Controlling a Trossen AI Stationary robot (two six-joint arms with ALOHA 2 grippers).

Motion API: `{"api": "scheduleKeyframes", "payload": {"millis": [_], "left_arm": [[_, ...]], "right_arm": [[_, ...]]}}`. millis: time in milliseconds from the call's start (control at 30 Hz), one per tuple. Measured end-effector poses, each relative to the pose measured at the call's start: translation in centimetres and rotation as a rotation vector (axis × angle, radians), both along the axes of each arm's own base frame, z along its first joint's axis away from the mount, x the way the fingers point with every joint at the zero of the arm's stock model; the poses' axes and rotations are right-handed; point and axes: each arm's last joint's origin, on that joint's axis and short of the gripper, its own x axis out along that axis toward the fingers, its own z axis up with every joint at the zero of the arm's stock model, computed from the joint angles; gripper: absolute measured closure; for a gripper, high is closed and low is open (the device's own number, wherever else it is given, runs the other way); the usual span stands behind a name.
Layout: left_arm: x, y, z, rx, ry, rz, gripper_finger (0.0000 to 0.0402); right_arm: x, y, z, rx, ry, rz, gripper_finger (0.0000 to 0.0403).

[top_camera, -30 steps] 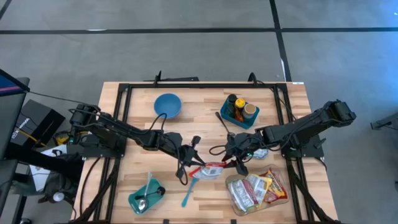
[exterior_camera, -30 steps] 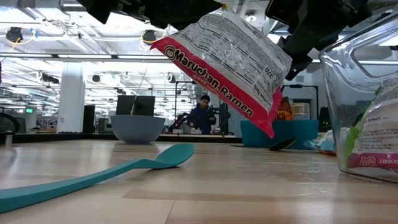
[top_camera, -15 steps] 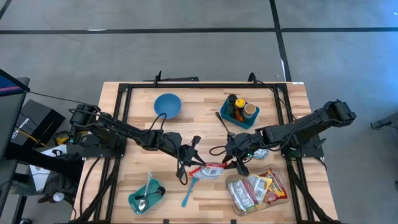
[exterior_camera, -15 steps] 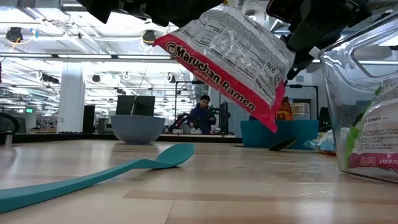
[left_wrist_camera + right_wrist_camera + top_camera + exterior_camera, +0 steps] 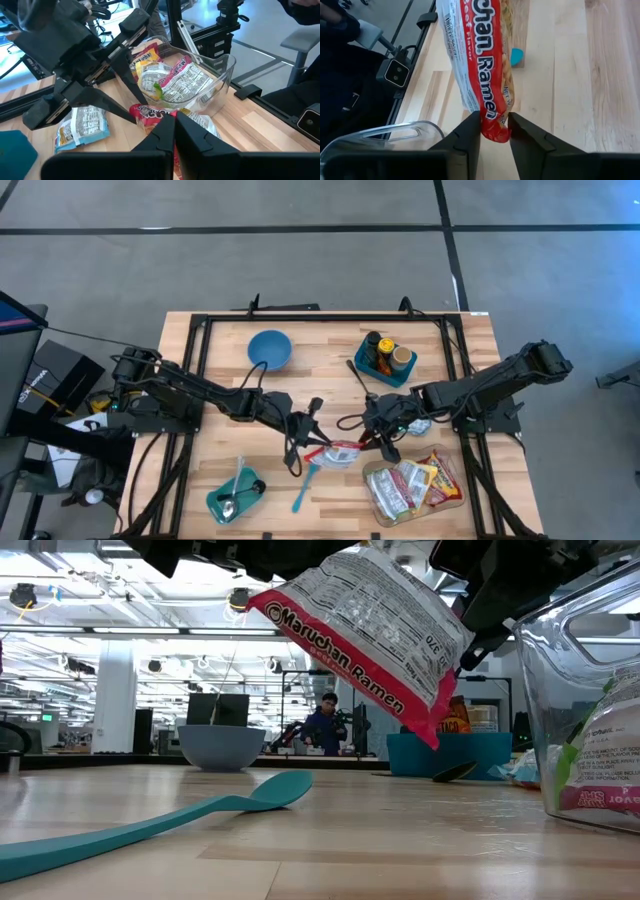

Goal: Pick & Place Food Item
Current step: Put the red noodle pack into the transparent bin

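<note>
**Ramen packet held aloft between my two grippers**

From above: my pale wooden slatted table on grey floor. Low view: the crinkled red-and-white ramen packet hangs midair. Wrist views: my left gripper clenches one end; my right gripper straddles the other.

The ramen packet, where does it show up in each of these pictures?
High view: ramen packet low centre, between both grippers.
Low view: top centre, hanging above the table.
Left wrist view: red edge at fingertips.
Right wrist view: centre.
Shared landmark: clear container.
</note>
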Motion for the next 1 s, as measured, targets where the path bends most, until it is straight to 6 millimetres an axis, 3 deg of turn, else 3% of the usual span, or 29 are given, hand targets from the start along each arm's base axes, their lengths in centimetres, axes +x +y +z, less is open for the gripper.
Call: {"api": "scheduleKeyframes", "payload": {"millis": [500, 1000], "left_arm": [[0.0, 0.0, 0.0, 0.0, 0.0, 0.0, 0.0401], [0.0, 0.0, 0.01, 0.0, -0.001, 0.0, 0.0388]], "right_arm": [[0.01, 0.0, 0.01, -0.001, -0.003, 0.002, 0.0397], [0.03, -0.07, 0.01, -0.006, -0.005, -0.006, 0.0401]]}}
